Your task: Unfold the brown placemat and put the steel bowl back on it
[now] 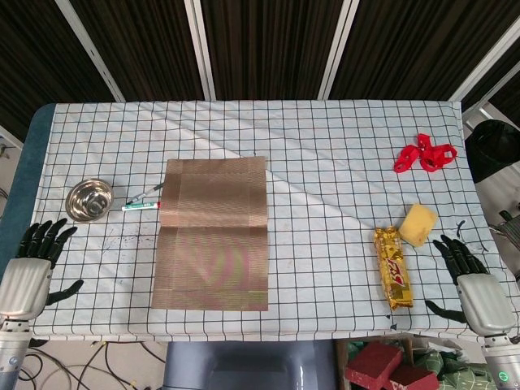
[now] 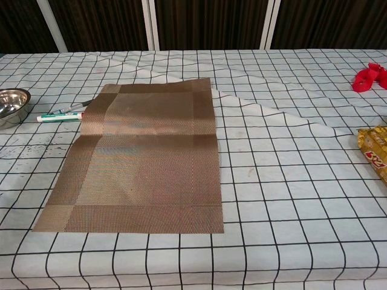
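The brown placemat (image 1: pixel 213 233) lies spread flat on the checked cloth, with a crease across its middle; it fills the left centre of the chest view too, as the placemat (image 2: pixel 143 156). The steel bowl (image 1: pixel 89 200) stands upright on the cloth, left of the mat and apart from it, and shows at the left edge as the bowl (image 2: pixel 11 106). My left hand (image 1: pixel 28 276) hovers at the table's near-left corner, fingers spread, holding nothing. My right hand (image 1: pixel 473 284) is at the near-right edge, also spread and holding nothing. Neither hand appears in the chest view.
A marker and a green-and-white tube (image 1: pixel 141 205) lie between bowl and mat. A gold snack bar (image 1: pixel 392 267) and yellow sponge (image 1: pixel 418 224) sit at the near right, a red chain toy (image 1: pixel 425 155) at the far right.
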Action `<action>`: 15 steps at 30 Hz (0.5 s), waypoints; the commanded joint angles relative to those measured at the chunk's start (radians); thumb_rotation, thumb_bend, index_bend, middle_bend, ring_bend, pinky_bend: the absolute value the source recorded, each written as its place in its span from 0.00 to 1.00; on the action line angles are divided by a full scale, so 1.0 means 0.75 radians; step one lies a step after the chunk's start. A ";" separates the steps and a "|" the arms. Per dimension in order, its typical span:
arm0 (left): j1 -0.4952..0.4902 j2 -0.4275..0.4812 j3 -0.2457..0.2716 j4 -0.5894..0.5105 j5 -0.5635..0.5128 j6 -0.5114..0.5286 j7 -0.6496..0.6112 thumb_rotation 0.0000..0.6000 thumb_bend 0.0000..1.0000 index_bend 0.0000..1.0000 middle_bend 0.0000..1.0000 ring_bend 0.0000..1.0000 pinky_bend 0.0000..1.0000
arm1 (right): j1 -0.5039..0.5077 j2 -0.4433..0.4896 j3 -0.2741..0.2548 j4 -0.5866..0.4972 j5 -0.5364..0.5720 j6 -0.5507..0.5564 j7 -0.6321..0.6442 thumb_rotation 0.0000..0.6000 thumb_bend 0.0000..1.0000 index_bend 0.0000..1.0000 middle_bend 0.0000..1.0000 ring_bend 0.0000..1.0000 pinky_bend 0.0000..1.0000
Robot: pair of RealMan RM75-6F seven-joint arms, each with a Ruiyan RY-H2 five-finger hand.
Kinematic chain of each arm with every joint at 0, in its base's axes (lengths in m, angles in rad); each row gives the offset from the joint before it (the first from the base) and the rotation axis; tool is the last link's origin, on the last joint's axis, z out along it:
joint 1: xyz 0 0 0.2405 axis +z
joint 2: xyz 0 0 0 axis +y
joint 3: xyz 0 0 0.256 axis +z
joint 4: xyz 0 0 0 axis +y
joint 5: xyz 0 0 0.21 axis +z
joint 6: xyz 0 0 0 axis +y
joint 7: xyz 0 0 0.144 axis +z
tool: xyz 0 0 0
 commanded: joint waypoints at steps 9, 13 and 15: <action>0.081 0.016 -0.065 0.083 0.033 0.106 -0.192 1.00 0.10 0.12 0.05 0.00 0.00 | 0.171 -0.061 0.009 -0.074 -0.236 -0.110 -0.265 1.00 0.05 0.02 0.00 0.00 0.17; 0.086 0.005 -0.088 0.106 0.039 0.118 -0.217 1.00 0.10 0.11 0.05 0.00 0.00 | 0.252 -0.117 0.019 -0.116 -0.263 -0.224 -0.345 1.00 0.04 0.05 0.00 0.00 0.17; 0.087 0.000 -0.097 0.117 0.036 0.114 -0.227 1.00 0.10 0.10 0.05 0.00 0.00 | 0.292 -0.163 0.023 -0.131 -0.271 -0.283 -0.383 1.00 0.04 0.05 0.00 0.00 0.17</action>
